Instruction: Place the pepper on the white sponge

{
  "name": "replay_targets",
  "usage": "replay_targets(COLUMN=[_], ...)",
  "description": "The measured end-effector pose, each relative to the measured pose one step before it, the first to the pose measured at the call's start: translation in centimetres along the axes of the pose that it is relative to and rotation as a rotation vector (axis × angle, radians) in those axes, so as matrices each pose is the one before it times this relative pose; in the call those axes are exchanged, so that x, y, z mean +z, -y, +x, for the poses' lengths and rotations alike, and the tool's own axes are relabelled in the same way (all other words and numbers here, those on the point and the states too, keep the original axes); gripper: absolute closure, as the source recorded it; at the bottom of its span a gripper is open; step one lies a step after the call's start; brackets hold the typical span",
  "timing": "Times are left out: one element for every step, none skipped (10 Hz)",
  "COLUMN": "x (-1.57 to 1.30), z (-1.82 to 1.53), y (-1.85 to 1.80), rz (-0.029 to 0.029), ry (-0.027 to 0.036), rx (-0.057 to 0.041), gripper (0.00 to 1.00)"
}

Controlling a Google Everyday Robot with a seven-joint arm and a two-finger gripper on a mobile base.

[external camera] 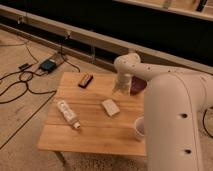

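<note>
The gripper (121, 86) hangs over the table's (95, 135) twelve o'clock edge, jaws apart and empty, just at nine o'clock of the dark red bowl (138, 87). The pepper cannot be made out; it is likely in that bowl, hidden by the arm, apart from the white sponge (110, 107) near the table's middle. I judge it light, smooth and slightly yielding, best pinched gently across its thicker middle.

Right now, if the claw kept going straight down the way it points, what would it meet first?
Probably the wooden table top, close beside the maroon bowl; the claw hangs over the table's far side. Depth is unclear.
</note>
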Motion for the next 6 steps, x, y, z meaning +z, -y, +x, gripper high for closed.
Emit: replay_targets(x=[0.463,0.236,0.163,0.092,0.108,-0.080], z=[-0.422,-0.285,-0.082,-0.057,0.030,-0.078], y=[1.738,1.558,1.188,1.525,2.113,1.441], rz=[0.00375,0.00194,0.00281,0.00115,-0.00029,-0.00621], ry=[-0.00665,-0.00336,-0.00402,-0.00420,-0.00715,0.00002], rx=[0.04369,0.03740,0.02525,0.03239,0.04154,0.02715], gripper=[0.35,0.35,0.35,0.35,0.35,0.35])
